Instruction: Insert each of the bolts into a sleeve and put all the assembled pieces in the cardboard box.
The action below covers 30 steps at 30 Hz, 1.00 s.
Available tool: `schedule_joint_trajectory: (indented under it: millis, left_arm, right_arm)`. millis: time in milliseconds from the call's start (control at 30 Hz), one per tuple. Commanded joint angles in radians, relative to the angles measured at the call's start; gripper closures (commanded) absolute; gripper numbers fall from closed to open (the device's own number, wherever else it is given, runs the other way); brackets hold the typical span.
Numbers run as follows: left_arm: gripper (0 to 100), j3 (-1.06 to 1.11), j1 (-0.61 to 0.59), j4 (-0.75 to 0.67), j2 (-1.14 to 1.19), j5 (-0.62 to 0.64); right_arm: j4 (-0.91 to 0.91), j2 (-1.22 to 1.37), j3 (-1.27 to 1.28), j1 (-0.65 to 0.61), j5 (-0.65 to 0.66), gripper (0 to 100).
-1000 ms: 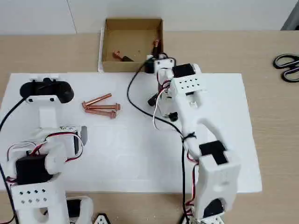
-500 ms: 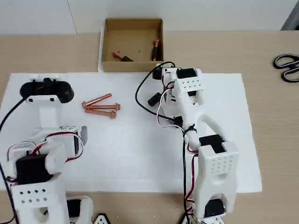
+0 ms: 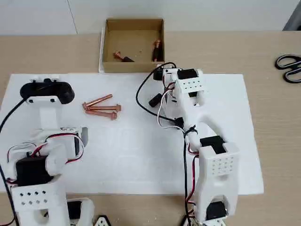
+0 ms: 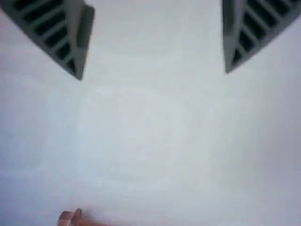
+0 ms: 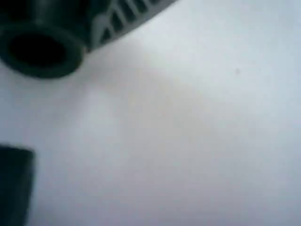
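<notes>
Left tool (image 4: 153,73) hangs spread over the white sheet (image 4: 141,141); right tool (image 3: 160,75) sits near the cardboard box (image 3: 134,22), its state impossible to tell.

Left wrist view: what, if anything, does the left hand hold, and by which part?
Nothing is held. The left hand is open and empty over the white sheet.
</notes>
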Motion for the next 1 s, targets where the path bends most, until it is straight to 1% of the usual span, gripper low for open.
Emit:
schedule_joint_trajectory:
  millis: [0, 133, 300, 400, 500, 633, 900, 967]
  left_arm:
    - [82, -0.007, -0.003, 0.002, -0.012, 0.000]
    - [82, -0.022, -0.003, 0.002, -0.009, 0.000]
    - [82, -0.088, -0.005, 0.009, 0.000, 0.000]
    - [82, -0.125, -0.005, 0.021, 0.069, -0.021]
    - [82, -0.199, -0.005, 0.032, 0.216, -0.066]
    - [82, -0.360, -0.002, 0.034, 0.445, -0.124]
    - [82, -0.688, 0.017, 0.035, 0.953, -0.143]
    - [82, -0.742, 0.041, 0.037, 1.053, -0.219]
  right_arm:
    - [-0.030, 0.047, 0.005, 0.008, 0.046, 98.6]
    - [0.039, -0.005, -0.014, 0.016, 0.083, 99.4]
    - [0.116, -0.168, -0.023, 0.016, 0.091, 99.4]
    - [0.154, -0.277, -0.023, 0.018, 0.097, 99.4]
    - [0.183, -0.371, -0.021, 0.018, 0.127, 99.5]
    - [0.209, -0.460, -0.018, 0.018, 0.147, 99.5]
    - [0.234, -0.499, -0.017, 0.018, 0.146, 99.5]
    - [0.234, -0.498, -0.017, 0.018, 0.144, 99.5]
